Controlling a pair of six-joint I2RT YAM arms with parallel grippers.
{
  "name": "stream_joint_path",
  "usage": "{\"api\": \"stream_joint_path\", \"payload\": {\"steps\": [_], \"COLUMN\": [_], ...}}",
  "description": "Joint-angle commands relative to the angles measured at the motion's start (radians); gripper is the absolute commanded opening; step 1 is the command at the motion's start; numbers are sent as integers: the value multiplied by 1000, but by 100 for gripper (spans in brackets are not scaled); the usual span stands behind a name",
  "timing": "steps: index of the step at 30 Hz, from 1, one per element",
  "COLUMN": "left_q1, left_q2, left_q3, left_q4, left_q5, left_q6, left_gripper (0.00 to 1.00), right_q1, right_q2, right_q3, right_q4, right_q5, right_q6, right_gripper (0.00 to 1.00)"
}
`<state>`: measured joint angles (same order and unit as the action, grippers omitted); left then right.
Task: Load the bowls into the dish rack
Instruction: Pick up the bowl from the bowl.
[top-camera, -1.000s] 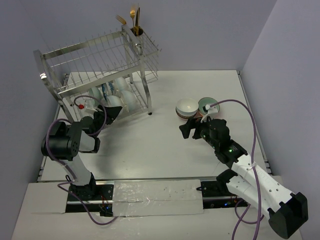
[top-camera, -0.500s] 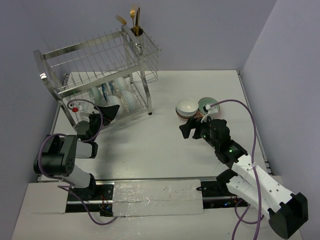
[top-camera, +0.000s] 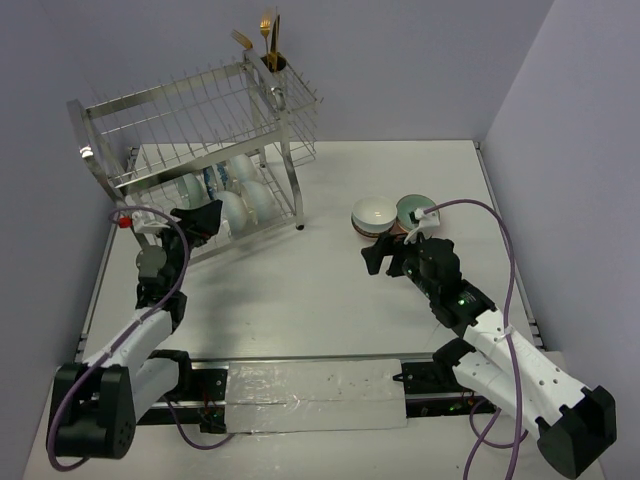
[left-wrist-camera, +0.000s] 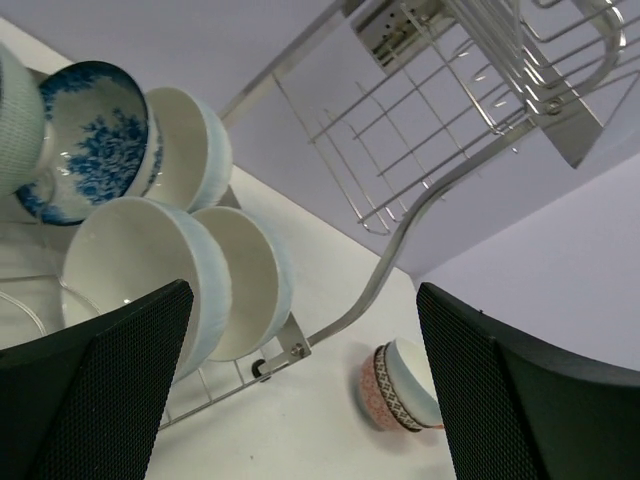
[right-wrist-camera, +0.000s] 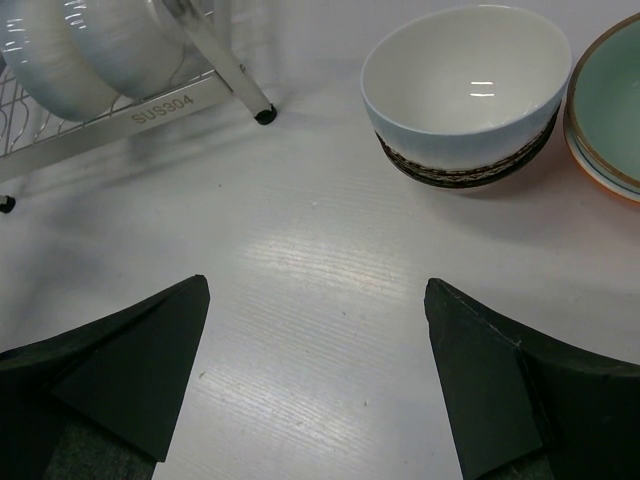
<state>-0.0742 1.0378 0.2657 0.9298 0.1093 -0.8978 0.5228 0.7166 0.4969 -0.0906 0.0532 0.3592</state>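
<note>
Big white table (top-camera: 320, 300) has loads of bare room in the middle, but walls crowd its left and right edges. The dish rack (top-camera: 200, 130) sits back-left with several bowls (top-camera: 245, 200) standing on its lower shelf. Left claw (top-camera: 208, 218) hangs wide open and empty right at the rack's front edge. A careless swing there clips the wire or knocks a racked bowl loose. Right claw (right-wrist-camera: 316, 285) is spread wide too, holding nothing, high over the table just short of the white bowl (right-wrist-camera: 465, 95). That one's just beside the teal bowl (right-wrist-camera: 610, 110), maybe touching, so a sloppy grab could shove both. The rack leg (right-wrist-camera: 262, 113) is well off to the side.
</note>
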Motion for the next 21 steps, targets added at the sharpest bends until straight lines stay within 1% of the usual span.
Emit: {"api": "stream_joint_path", "payload": {"steps": [1, 4, 7, 8, 9, 10, 12, 16, 18, 21], "left_q1": [-9, -15, -25, -30, -33, -36, -39, -61, -71, -91], "left_q2": [-82, -136, -186, -205, -211, -216, -219, -217, -220, -229], "left_q3": [52, 87, 115, 138, 153, 180, 208, 286, 309, 348], "left_q4": [-294, -455, -587, -632, -678, -768, -848, -1084, -1152, -1255], "left_q5": [-91, -103, -82, -80, -71, -59, -7, 36, 27, 18], "left_q6": [56, 51, 60, 72, 80, 88, 126, 210, 233, 293], "left_gripper": [99, 99, 99, 99, 99, 99, 99, 99, 99, 99], "right_q1": [-4, -3, -4, -6, -7, -9, -24, -87, -122, -228], "right_q2": [0, 6, 27, 44, 56, 84, 115, 205, 231, 290], "right_q3": [11, 29, 63, 74, 101, 115, 162, 233, 268, 307], "right_q4": [15, -12, -64, -101, -122, -144, -208, -284, -296, -302], "right_q5": [52, 98, 187, 239, 261, 286, 338, 349, 338, 294], "right_q6": [18, 37, 73, 95, 106, 127, 148, 196, 210, 225], "right_gripper": [96, 96, 95, 95, 94, 94, 93, 92, 91, 87]}}
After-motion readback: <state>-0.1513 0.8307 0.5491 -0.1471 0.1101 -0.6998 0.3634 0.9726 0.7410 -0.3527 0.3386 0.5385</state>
